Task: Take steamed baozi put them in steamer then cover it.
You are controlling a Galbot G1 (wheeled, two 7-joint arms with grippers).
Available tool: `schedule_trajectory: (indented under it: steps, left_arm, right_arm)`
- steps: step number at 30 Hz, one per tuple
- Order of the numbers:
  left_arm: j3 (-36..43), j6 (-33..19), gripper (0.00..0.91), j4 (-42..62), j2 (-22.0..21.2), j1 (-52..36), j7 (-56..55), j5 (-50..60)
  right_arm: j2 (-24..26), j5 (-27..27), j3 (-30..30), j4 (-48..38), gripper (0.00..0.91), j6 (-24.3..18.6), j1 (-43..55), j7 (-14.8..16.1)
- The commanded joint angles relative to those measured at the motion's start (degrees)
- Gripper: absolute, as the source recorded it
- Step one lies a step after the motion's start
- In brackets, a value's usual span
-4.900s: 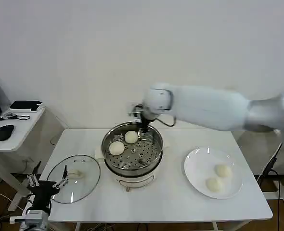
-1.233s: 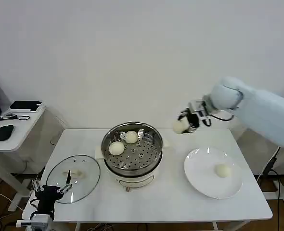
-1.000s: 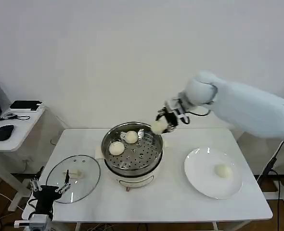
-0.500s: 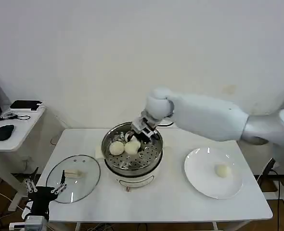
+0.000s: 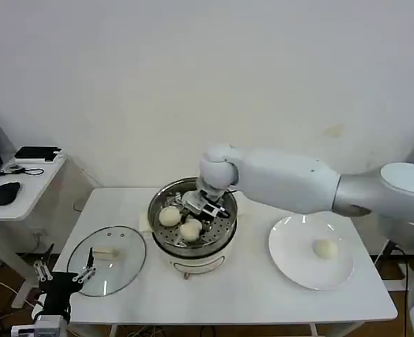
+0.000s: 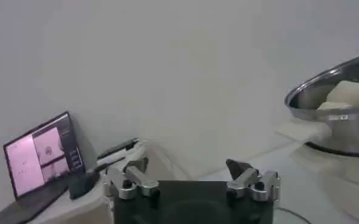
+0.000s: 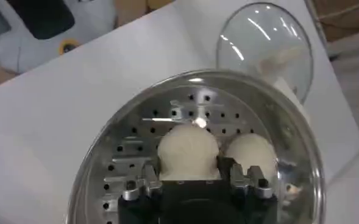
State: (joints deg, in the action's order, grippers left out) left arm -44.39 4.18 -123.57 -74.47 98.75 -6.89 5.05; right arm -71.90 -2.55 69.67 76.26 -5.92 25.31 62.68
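Right gripper: the right gripper [image 5: 198,210] reaches into the steamer [image 5: 224,223] at the centre of the head view, its white arm coming in from the right edge of the frame. In the right wrist view the gripper [image 7: 189,176] has its fingers [image 7: 144,180] clamped on a baozi [image 7: 188,151], one on either side of it.

Held baozi: in the head view this bun [image 5: 191,229] sits low inside the pot, toward its front; whether it touches the perforated floor cannot be told.

Other buns in the steamer: a second bun [image 5: 169,216] lies left of the held one in the head view. In the right wrist view one bun [image 7: 248,156] lies just beside the gripped one.

Bun on the plate: a last bun [image 5: 324,248] lies on the white plate [image 5: 291,267] at the right of the head view, well apart from the steamer.

Steamer: it stands on its white base in the middle of the white table [image 5: 235,295], uncovered.

Glass lid: the glass lid [image 5: 107,261] lies flat on the table, lower left in the head view, left of the steamer.

Left gripper: the left gripper [image 5: 62,272] hangs at the lower left corner of the head view, just off the lid's near edge. In the left wrist view its fingers [image 6: 129,181] stand wide apart with nothing between them.
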Motion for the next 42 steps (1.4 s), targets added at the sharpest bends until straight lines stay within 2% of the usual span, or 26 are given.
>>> schedule_trajectory:
  steps: [1, 3, 4, 5, 6, 17, 24, 28, 34, 41, 42]
  left_arm:
    - [-0.1, -0.1, 0.907, 0.2, 0.0, 0.0, 0.0, -0.1]
    - [-0.2, -0.1, 0.907, 0.2, 0.0, 0.0, 0.0, -0.1]
    - [-0.2, -0.1, 0.907, 0.2, 0.0, -0.1, 0.0, -0.1]
    - [-0.2, -0.1, 0.907, 0.2, 0.0, -0.1, 0.0, -0.1]
    - [-0.2, -0.1, 0.907, 0.3, 0.0, -0.1, 0.0, -0.1]
    - [-0.1, -0.1, 0.907, 0.4, 0.5, -0.4, 0.0, -0.2]
    - [0.0, -0.1, 0.907, 1.2, 1.2, -0.9, 0.0, -0.2]
    - [0.2, -0.1, 0.907, 1.3, 1.7, -1.3, 0.1, -0.3]
    - [0.9, -0.3, 0.907, 2.0, 2.8, -2.0, 0.1, -0.9]
    - [1.7, -0.2, 0.907, 2.3, 4.0, -2.6, 0.4, -1.0]
    - [1.8, -0.2, 0.907, 2.3, 4.1, -2.7, 0.4, -1.0]
  right_arm:
    - [-0.9, 1.4, 0.9, -0.1, 0.645, -2.3, -0.3, 0.2]
    - [-0.7, 1.3, 1.1, -0.2, 0.665, -2.5, -0.3, 0.5]
    - [-0.7, 1.3, 1.2, -0.2, 0.715, -2.6, -0.3, 0.6]
    - [-0.6, 1.4, 1.2, -0.2, 0.836, -2.7, -0.3, 0.6]
    - [-0.5, 1.3, 1.2, -0.2, 0.897, -2.8, -0.4, 0.5]
    - [2.6, -1.4, -1.6, 0.5, 0.907, -2.4, 1.4, -1.8]
    - [7.0, -5.3, -6.6, -2.0, 0.907, 1.7, 2.5, -4.1]
    - [12.5, -4.3, -8.0, -2.7, 0.907, 5.9, 4.1, -2.3]
    - [22.7, -5.1, -7.2, 0.8, 0.907, 13.1, 5.0, -2.4]
    - [36.3, -3.0, -5.4, 5.3, 0.907, 16.4, 2.3, -2.4]
    - [38.6, -1.3, -5.4, 5.8, 0.907, 16.6, 1.2, -2.4]
